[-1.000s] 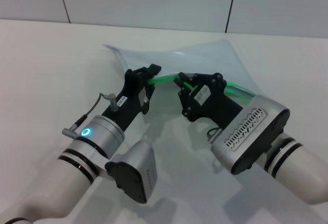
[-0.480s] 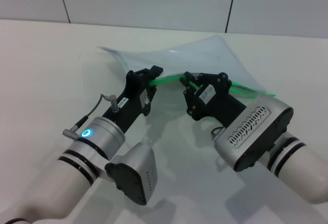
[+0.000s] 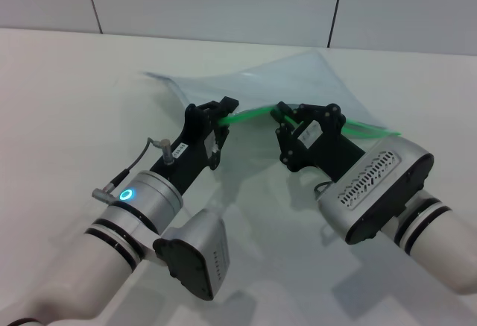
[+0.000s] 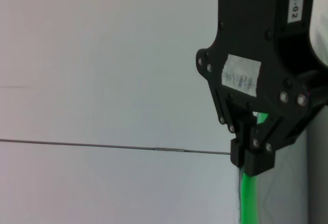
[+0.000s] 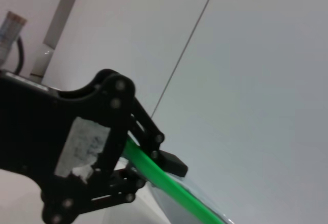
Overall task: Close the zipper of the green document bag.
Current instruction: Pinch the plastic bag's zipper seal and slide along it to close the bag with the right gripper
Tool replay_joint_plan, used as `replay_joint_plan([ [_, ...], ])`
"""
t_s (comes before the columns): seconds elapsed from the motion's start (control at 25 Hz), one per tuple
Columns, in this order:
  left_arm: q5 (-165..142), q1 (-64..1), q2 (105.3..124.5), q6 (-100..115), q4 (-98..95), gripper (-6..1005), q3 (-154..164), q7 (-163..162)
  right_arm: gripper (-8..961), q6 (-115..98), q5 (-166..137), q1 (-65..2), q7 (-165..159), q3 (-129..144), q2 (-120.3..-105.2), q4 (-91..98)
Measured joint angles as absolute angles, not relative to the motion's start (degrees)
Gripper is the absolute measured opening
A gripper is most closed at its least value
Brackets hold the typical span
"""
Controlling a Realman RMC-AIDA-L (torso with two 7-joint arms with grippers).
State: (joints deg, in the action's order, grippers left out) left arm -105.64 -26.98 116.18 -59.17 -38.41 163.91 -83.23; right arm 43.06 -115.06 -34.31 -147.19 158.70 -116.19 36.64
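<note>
- Fingers of the left gripper (image 3: 226, 107) are pinched on the zipper (image 3: 253, 113).
- Fingers of the right gripper (image 3: 284, 114) are clamped on it too.
- Zipper's long axis is stretched left-right.
- Green document bag (image 3: 253, 87) is lifted off the table (image 3: 59, 95), beyond it.

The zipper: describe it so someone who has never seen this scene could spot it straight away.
On the white table, a translucent green document bag is lifted between two black arms. The zipper is the thin bright green strip on its near edge, spanning from the left pincer to the right pincer, both shut on it. Nothing else is vivid green.
</note>
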Motion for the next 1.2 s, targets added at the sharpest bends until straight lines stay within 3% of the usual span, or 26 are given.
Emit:
replay_joint_plan([
  [1.2, -106.29, -26.98, 116.19, -58.67, -38.41, 55, 163.92, -83.23, 72, 43.07, -112.11, -34.19, -147.27, 157.67, -116.18, 34.37],
])
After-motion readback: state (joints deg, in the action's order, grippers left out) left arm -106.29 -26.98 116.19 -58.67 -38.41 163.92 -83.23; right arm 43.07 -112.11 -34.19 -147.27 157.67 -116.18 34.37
